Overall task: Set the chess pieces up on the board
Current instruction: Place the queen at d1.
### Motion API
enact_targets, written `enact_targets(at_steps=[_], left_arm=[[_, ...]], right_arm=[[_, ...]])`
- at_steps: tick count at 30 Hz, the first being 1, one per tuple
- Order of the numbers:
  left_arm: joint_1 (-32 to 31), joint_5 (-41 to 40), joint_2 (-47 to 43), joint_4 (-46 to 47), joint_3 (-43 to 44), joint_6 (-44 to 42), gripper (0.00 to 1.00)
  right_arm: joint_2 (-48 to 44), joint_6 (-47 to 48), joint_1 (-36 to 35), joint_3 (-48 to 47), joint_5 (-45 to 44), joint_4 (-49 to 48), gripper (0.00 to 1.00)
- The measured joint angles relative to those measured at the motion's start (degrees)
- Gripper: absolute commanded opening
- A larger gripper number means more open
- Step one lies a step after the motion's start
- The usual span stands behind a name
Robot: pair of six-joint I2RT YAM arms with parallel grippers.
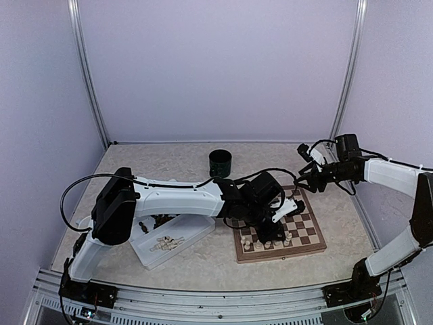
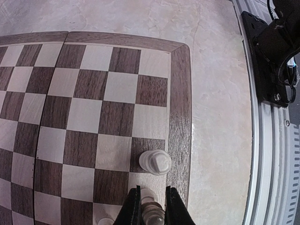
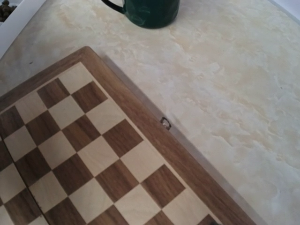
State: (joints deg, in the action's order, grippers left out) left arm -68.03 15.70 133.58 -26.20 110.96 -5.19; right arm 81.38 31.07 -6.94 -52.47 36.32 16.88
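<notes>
Left gripper [image 2: 153,191] pinching a cream piece [image 2: 150,208] at the board [image 2: 180,103] near-edge row | second cream piece [image 2: 155,162] touching that border | I see bare squares beyond | right gripper [image 1: 306,180] above far edge, jaws: I cannot tell | green mug [image 3: 150,9] off-board

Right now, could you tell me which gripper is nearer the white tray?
Left. The left gripper, shut on a cream piece, is at the board's near edge, towards the white tray; the right gripper hovers over the board's far right corner.
</notes>
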Motion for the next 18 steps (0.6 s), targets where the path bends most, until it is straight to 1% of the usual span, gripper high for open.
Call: enact_targets(at_steps=[7,13,15,18], left_arm=[[0.0,0.6,0.3,0.0,0.3,0.0,0.13],[0.0,1.0,1.6,0.0,1.1,0.3,0.18],[0.0,1.1,1.7,0.0,1.4,0.4,0.22],[0.0,1.3,1.8,-0.1,1.6,0.7,0.30]], right_arm=[[0.0,0.3,0.0,0.0,0.1,0.0,0.54],[0.0,0.6,0.0,0.0,0.1,0.0,0.54],[0.0,0.8,0.0,0.0,0.1,0.1,0.54],[0.0,0.8,0.0,0.0,0.1,0.1,0.54]])
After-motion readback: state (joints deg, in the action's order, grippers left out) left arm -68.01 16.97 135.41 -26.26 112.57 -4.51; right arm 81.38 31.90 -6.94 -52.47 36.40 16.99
